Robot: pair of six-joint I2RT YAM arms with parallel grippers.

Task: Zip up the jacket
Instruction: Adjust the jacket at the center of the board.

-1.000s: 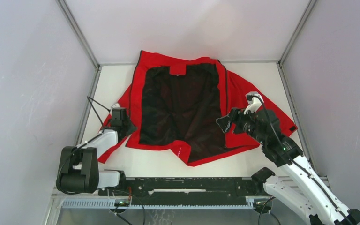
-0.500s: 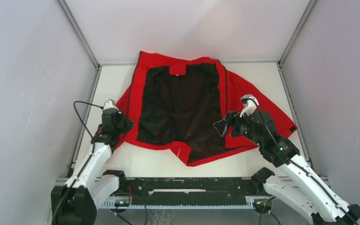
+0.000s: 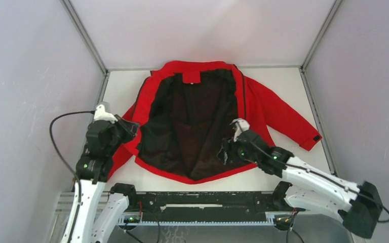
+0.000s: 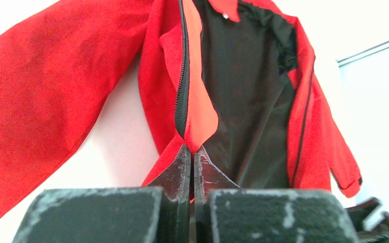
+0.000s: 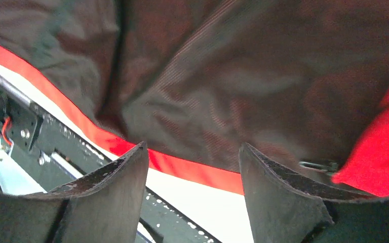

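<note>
The red jacket [image 3: 268, 104] lies open on the white table, its black lining [image 3: 192, 126] facing up. My left gripper [image 3: 126, 129] is shut on the jacket's left front edge near the hem; the left wrist view shows the red fabric [image 4: 195, 116] pinched between the fingertips, with the dark zipper [image 4: 181, 76] running away above them. My right gripper [image 3: 225, 152] is open and empty, low over the lining near the right front edge. In the right wrist view it [image 5: 192, 152] hovers over the red hem [image 5: 182, 169], with a small metal zipper part [image 5: 318, 165] beside the right finger.
A black rail [image 3: 202, 200] runs along the table's near edge just in front of the hem. Grey walls with metal posts [image 3: 83, 35] enclose the table on three sides. The jacket's right sleeve [image 3: 294, 124] reaches toward the right wall.
My left gripper has pulled the left front edge up. My right gripper has moved down and left from the right front panel to the hem.
</note>
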